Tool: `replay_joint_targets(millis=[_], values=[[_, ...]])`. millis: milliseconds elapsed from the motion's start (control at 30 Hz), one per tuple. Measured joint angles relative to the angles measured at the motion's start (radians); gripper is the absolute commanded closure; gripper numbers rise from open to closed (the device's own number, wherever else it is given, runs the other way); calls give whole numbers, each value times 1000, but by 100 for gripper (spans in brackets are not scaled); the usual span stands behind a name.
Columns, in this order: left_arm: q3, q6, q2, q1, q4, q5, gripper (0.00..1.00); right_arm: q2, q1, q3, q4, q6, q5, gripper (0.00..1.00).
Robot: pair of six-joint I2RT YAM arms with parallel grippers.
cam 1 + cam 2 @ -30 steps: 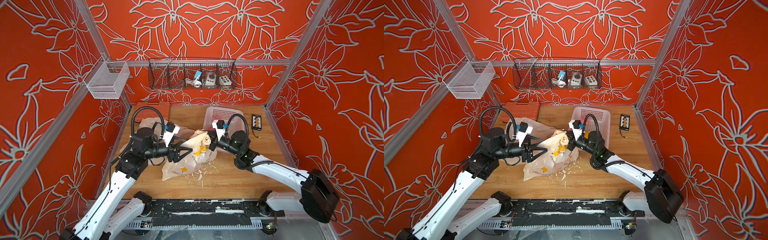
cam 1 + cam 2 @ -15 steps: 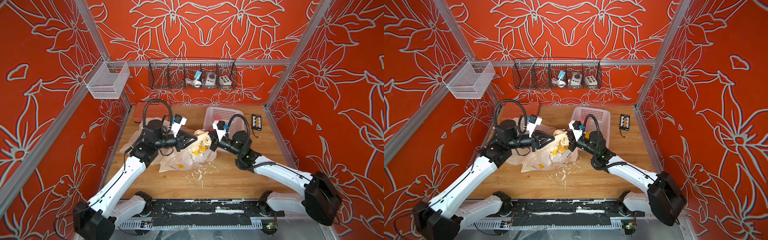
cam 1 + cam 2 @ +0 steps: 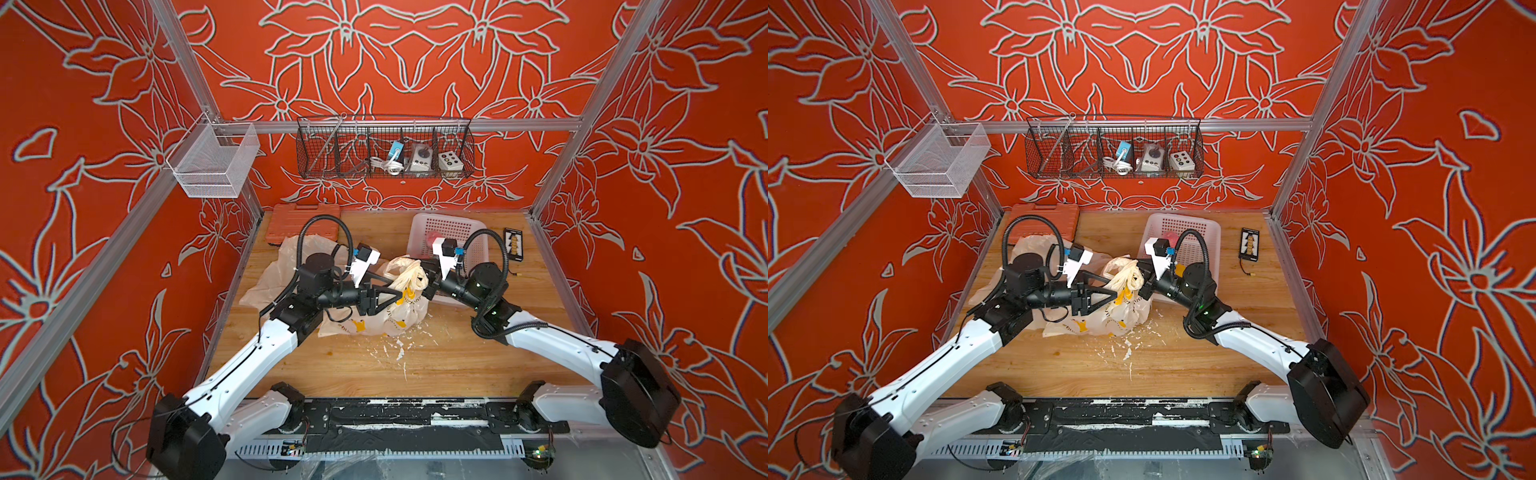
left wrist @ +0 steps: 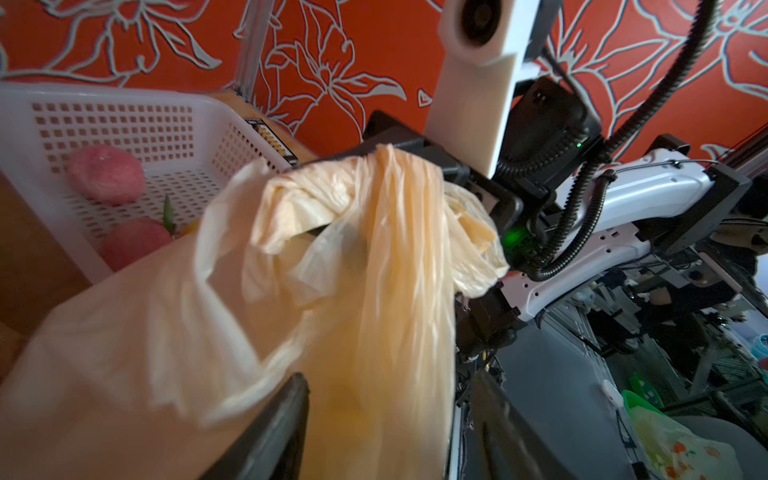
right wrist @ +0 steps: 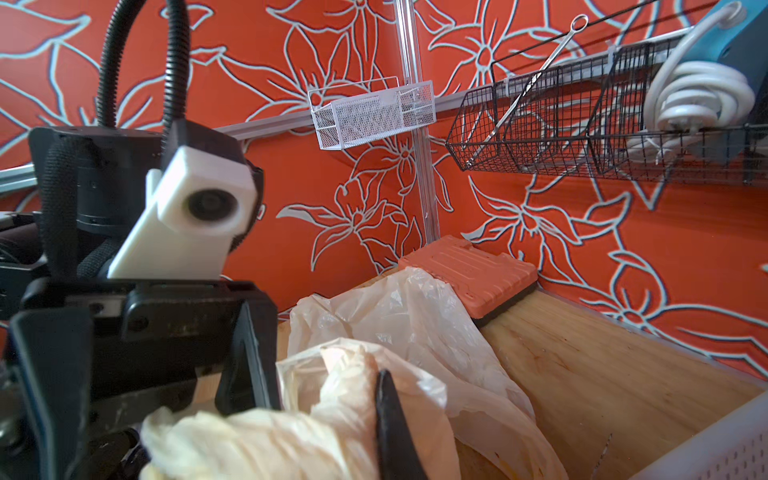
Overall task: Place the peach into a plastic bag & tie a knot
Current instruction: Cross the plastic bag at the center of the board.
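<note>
Bench [image 3: 457,353]: white scraps litter the front.
Plastic bag [image 3: 374,324]: slumped mid-bench between the arms, neck drawn up for knotting.
Left gripper [image 4: 388,386]: jaws apart, straddling a handle strip, likely about to pinch it.
Right gripper [image 3: 427,281]: clamped on the bag's twisted handles, holding them up.
Peach: hidden; presumably bagged.
Basket [image 3: 449,218]: behind, holding two pink fruits [image 4: 106,174].

Bright even light, soft shadows, plastic bag [image 4: 124,332] blurred near wrist lens
</note>
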Motion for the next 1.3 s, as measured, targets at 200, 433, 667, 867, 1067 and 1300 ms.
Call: replay_joint_targets(millis=[200, 433, 667, 867, 1067, 1300], values=[[9, 50, -145, 77, -167, -69, 28, 6, -10, -8, 39, 34, -42, 100], [169, 72, -130, 118, -237, -85, 49, 6, -10, -8, 52, 47, -77, 100], [254, 55, -25, 116, -162, 4, 63, 6, -11, -8, 53, 55, -95, 100], [164, 71, 108, 20, -64, 55, 64, 6, -13, -2, 69, 101, -133, 98], [114, 66, 226, -53, 66, 53, 64, 37, -14, 41, 129, 202, -215, 93], [37, 48, 170, -68, 152, -26, 45, 70, -18, 43, 151, 235, -240, 94]])
